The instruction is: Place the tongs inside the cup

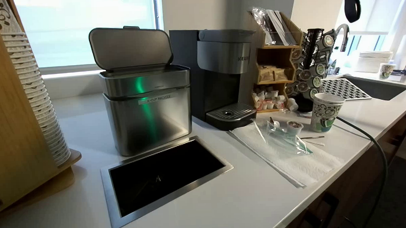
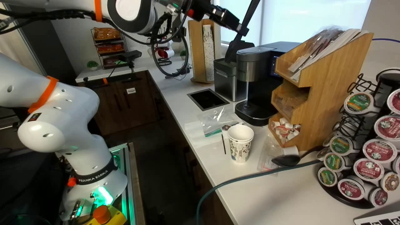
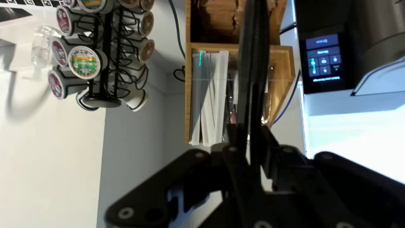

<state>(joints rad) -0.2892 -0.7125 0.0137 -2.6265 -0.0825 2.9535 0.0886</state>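
White table [image 2: 265, 193]: my jaws, clamped around the dark tongs [image 2: 251, 12]; well below them, upright, the cup [image 2: 240, 147].

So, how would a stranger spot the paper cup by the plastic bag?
In an exterior view, find the coffee machine. In front of it lies a clear plastic bag, with the paper cup standing upright beside it. It has dark swirls and, unlike the similar cup by the distant sink, sits next to that bag.
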